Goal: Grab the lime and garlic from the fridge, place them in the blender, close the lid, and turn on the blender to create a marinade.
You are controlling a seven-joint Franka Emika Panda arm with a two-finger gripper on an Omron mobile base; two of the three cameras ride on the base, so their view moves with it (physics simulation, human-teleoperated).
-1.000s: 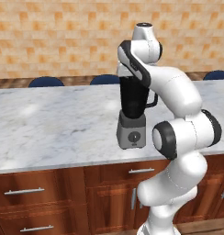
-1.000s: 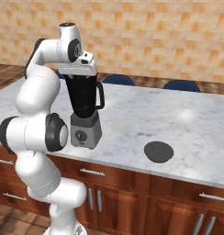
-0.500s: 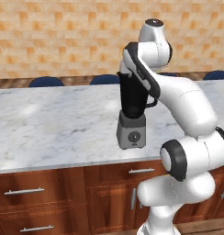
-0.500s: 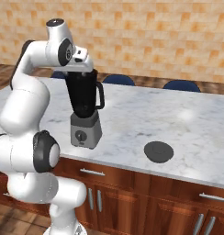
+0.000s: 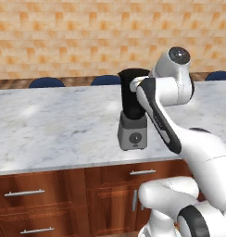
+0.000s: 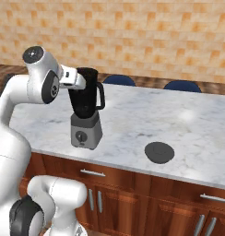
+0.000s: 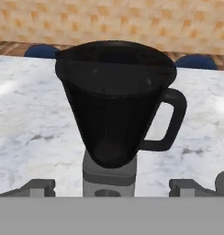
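The arm has swung back from the blender [image 7: 118, 105] (tool now facing it).

Even, bright, shadowless rendered light covers all three views, with soft white sheen patches on the marble table [image 5: 50, 129] left and right of the blender [image 7: 114, 103]. The blender's black jug is so dark that its inside shows almost no detail. Edges look slightly soft and pixelated throughout, with no lens distortion or focus blur.
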